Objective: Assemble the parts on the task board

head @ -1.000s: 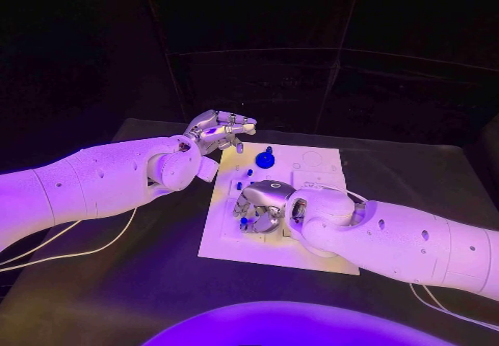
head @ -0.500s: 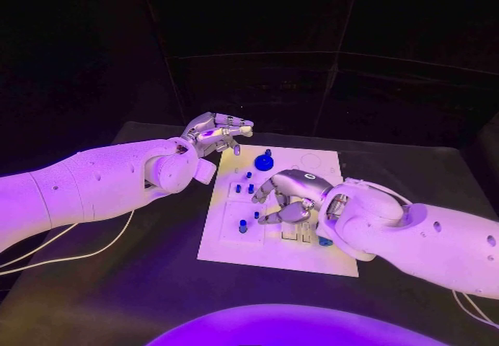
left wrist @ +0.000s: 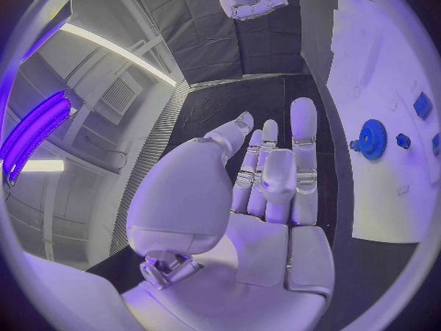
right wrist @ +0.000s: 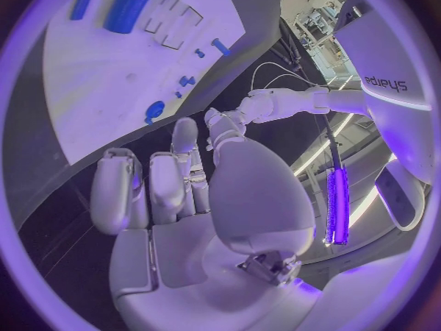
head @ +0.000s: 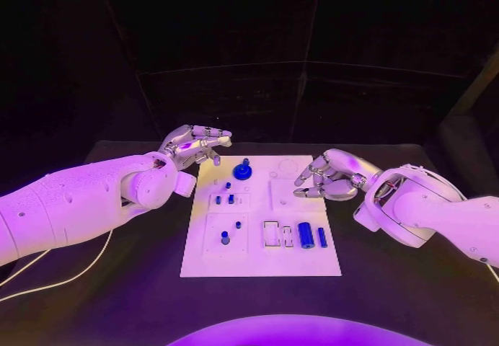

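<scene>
The white task board [head: 260, 256] lies in the middle of the table. A blue gear [head: 242, 171] stands at its far edge, also seen as the gear [left wrist: 372, 138] and the gear [right wrist: 154, 111]. A thick blue cylinder [head: 306, 235] and a slim blue piece [head: 322, 237] lie at the near right. Small blue pegs [head: 225, 200] stand at mid left, and more pegs [head: 226, 238] sit in the near left square. My left hand [head: 192, 146] hovers off the far left corner, holding nothing. My right hand [head: 327, 176] hangs at the right edge, fingers loosely bent, holding nothing.
Pale rectangular recesses [head: 277, 234] sit beside the blue cylinder. Black table [head: 125, 281] surrounds the board on every side. A white cable [head: 58, 270] trails under my left arm. My right arm [head: 426, 213] lies over the table's right side.
My right hand has lifted off the board's middle and drawn back to its right edge, uncovering the cylinder and slim piece. The camera has shifted. My left hand keeps its place.
</scene>
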`<state>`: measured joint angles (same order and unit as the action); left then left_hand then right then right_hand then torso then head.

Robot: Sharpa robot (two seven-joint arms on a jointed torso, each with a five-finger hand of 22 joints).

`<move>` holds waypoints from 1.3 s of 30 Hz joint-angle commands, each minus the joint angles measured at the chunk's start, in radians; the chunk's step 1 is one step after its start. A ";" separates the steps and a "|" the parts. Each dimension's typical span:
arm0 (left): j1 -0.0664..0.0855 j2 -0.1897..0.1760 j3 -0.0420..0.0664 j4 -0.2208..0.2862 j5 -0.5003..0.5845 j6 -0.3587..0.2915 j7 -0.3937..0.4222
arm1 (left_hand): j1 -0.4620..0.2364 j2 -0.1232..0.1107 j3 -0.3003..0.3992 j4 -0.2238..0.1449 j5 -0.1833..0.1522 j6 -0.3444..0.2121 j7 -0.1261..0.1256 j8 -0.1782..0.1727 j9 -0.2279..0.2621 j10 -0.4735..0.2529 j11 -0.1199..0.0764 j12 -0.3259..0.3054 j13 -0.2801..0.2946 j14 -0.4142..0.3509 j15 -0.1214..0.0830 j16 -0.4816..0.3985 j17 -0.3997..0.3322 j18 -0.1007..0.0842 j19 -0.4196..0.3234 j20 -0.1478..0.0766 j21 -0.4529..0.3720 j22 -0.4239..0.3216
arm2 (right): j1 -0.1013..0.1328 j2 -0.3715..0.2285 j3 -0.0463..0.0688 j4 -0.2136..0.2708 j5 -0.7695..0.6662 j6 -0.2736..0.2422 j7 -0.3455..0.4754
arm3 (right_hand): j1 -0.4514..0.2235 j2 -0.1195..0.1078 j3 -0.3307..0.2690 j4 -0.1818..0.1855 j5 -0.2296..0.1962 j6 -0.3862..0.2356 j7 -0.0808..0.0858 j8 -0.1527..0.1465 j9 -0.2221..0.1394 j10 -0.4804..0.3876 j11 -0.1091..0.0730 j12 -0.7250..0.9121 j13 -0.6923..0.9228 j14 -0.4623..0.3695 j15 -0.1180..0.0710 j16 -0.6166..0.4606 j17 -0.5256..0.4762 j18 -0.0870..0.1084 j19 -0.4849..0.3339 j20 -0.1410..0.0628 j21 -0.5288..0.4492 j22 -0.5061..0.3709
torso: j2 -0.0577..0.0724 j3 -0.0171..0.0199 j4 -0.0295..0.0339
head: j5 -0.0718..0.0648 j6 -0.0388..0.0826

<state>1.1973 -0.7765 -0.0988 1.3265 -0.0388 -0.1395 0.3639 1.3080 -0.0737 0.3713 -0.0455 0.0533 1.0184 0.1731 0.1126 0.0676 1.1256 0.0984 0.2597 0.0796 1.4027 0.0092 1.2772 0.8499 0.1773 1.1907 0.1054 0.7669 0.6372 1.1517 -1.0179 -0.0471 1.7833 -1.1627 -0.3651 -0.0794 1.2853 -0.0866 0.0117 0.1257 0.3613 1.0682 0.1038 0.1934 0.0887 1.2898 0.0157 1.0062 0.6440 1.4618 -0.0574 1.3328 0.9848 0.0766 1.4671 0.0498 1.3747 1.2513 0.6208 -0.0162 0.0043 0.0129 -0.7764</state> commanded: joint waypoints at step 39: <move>-0.002 -0.011 0.000 0.010 0.001 0.011 0.005 | -0.014 0.009 -0.001 0.010 0.000 -0.007 0.003 0.002 0.000 -0.009 -0.001 0.008 0.002 -0.004 0.002 -0.003 -0.001 0.006 -0.003 0.007 -0.005 -0.002 | -0.115 0.044 -0.023 0.013 -0.178 0.144 -0.441 | -0.036 0.030 -0.200 0.161 -0.045 -0.187 0.000 0.285 0.066 0.240 0.007 0.530 0.855 0.090 0.007 0.209 0.494 -0.037 0.056 0.003 0.088 0.131 | -0.001 0.0003 -0.0112 | -0.010 -0.012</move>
<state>1.1942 -0.7867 -0.0994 1.3348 -0.0388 -0.1393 0.3633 1.3015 -0.0672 0.3713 -0.0397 0.0533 1.0184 0.1731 0.1126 0.0676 1.1256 0.0984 0.2653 0.0802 1.4026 0.0092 1.2772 0.8501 0.1773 1.1907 0.1054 0.7669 0.6366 1.0358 -0.9753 -0.0702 1.7970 -1.3479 -0.2526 -0.4936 1.2472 -0.0654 -0.1804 0.2870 0.3199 0.8889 0.1036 0.4756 0.1541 1.4651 0.0196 1.5324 1.3080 1.4653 -0.0537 1.5391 1.3079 0.0459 1.4670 0.0499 1.4590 1.3078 0.6192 -0.0156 -0.0062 0.0022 -0.7880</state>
